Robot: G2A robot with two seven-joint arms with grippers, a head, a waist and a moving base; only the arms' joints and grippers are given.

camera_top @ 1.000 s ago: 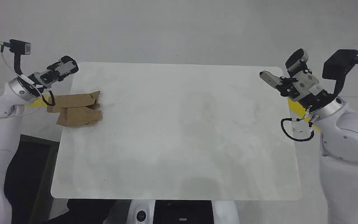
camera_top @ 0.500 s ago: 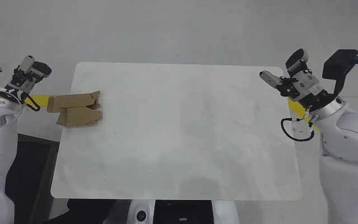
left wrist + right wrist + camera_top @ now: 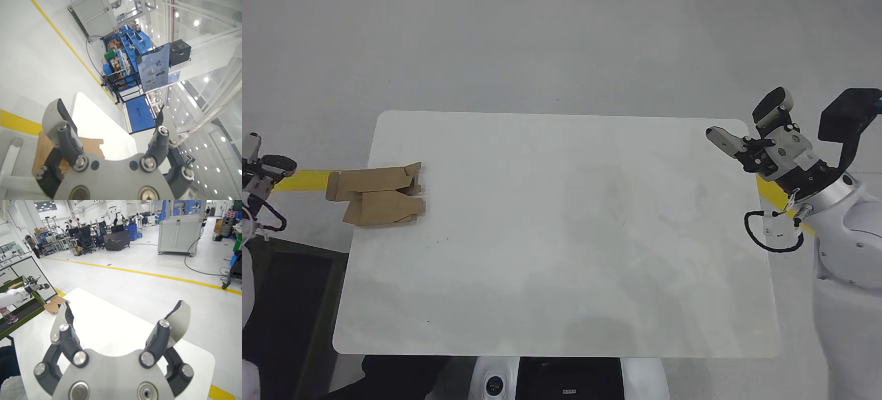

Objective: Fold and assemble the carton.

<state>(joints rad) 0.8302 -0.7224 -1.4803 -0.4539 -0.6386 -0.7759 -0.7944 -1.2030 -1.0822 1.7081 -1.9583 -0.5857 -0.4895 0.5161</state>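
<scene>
Top view: one flattened brown carton (image 3: 377, 195) lies at the left edge of the white desk (image 3: 572, 250), one end overhanging that edge. The desktop beyond it is bare up to the far, near and right edges. Two arms flank the desk. The left tool (image 3: 264, 158) sits off the left edge, apart from the carton. The right tool (image 3: 747, 125) hangs at the far right corner, its two fingers spread with nothing between them.

Left wrist view: the left tool points out over a rounded desk corner toward the floor's yellow line. Its two fingers are spread wide and empty, with the carton below its base.

Right wrist view: the right tool faces across the desk, angled slightly upward. Its fingers are wide apart and hold nothing. The carton lies well away at the opposite edge, with open desktop between.
</scene>
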